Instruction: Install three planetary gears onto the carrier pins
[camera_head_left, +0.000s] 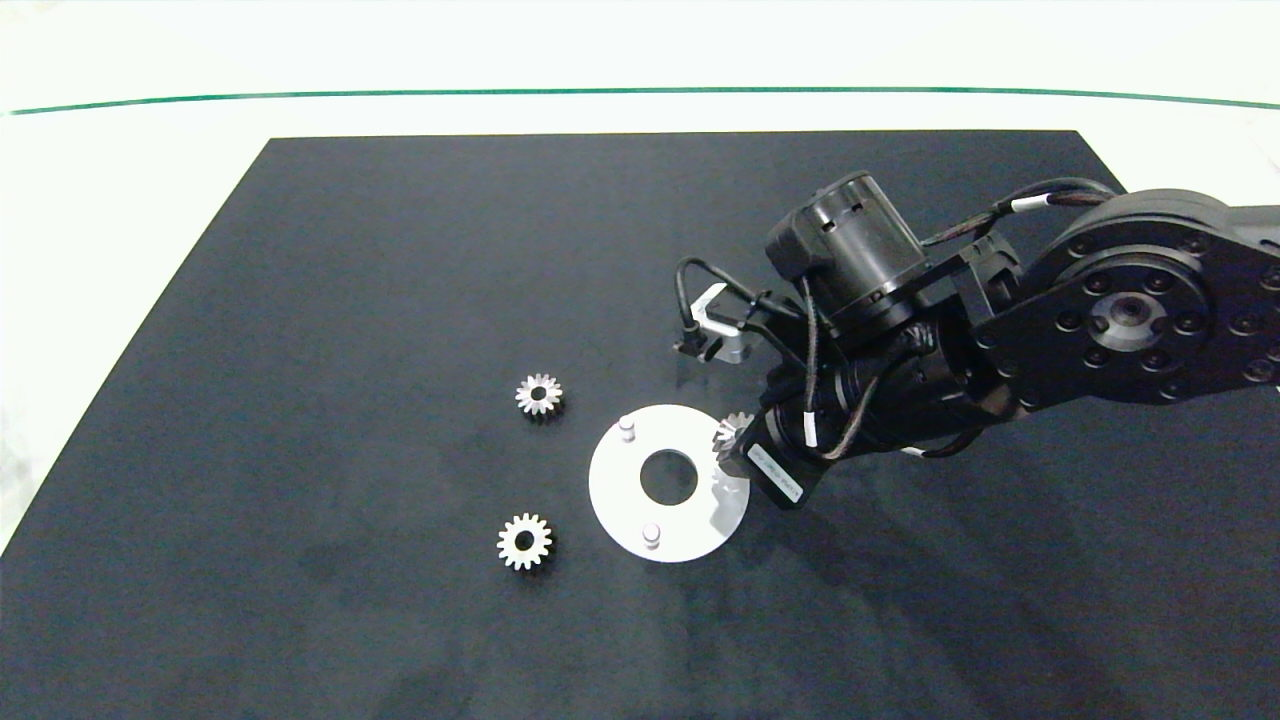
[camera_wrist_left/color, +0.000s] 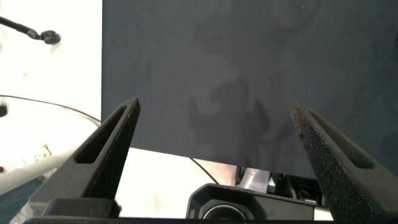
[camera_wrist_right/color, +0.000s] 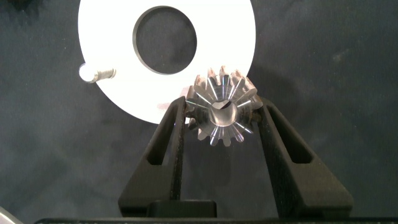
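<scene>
Gripping one gear (camera_wrist_right/color: 222, 114), the right hand (camera_wrist_right/color: 222, 118) hovers over the white disc's (camera_head_left: 612, 488) edge.
Left hand (camera_wrist_left/color: 214, 134) released; two gears (camera_head_left: 539, 394) lie on the mat (camera_head_left: 350, 300).

Head cam: high, looks down on whole mat (camera_head_left: 400, 300), disc (camera_head_left: 620, 500) near centre, right arm in from 3 o'clock. R wrist cam: close above same disc (camera_wrist_right/color: 112, 37). L wrist cam: over mat (camera_wrist_left/color: 249, 62) edge.
</scene>
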